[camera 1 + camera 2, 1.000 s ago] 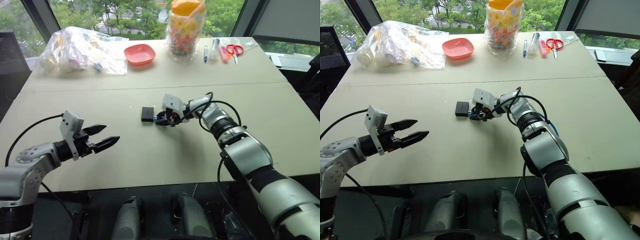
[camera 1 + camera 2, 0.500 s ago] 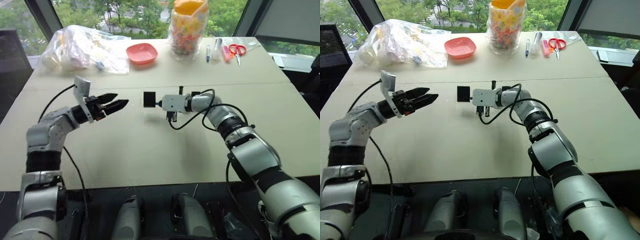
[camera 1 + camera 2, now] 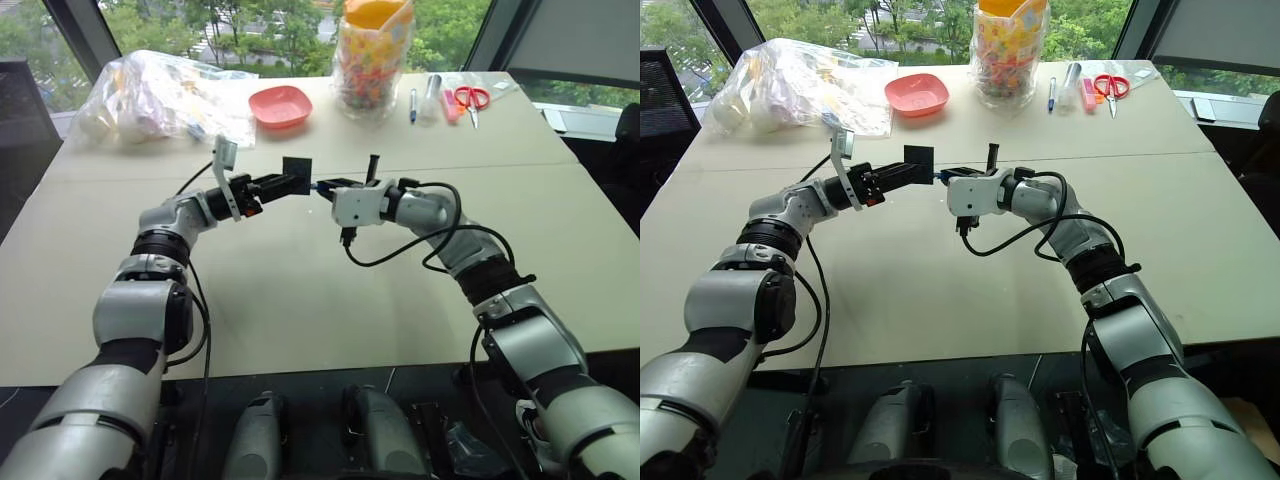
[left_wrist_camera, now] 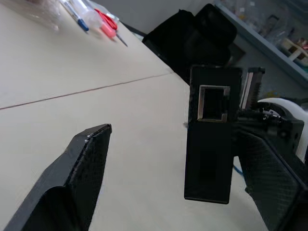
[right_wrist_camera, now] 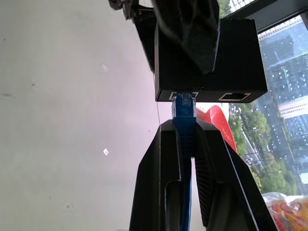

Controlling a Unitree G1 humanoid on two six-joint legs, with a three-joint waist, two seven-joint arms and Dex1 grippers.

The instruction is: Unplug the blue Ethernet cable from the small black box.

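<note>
Both arms meet above the middle of the beige table (image 3: pixel 300 300), holding 1 small black box (image 3: pixel 297 167) in the air between them. The right gripper (image 5: pixel 185 144) has its 2 black fingers pinched tight on the blue Ethernet cable (image 5: pixel 184 120) just behind the plug, which is seated in 1 of the 2 ports on the box's right face; the port beside it is empty. The left gripper (image 3: pixel 283 184) reaches the box from the opposite side with its 2 fingers partly apart: in the left wrist view 1 finger (image 4: pixel 269 178) lies against the box's side while the other (image 4: pixel 79 178) stands clear of it, so a firm hold there cannot be told. Along the table's far edge sit 1 crumpled clear plastic bag (image 3: pixel 160 98) of mixed items, 1 shallow red bowl (image 3: pixel 279 106), 1 colourful patterned bag with an orange-yellow top wrapped in clear plastic, 1 blue pen (image 3: pixel 412 106) and 1 pair of red-handled scissors (image 3: pixel 469 101). A black robot cable (image 3: pixel 420 250) loops down from the right wrist over the tabletop.
</note>
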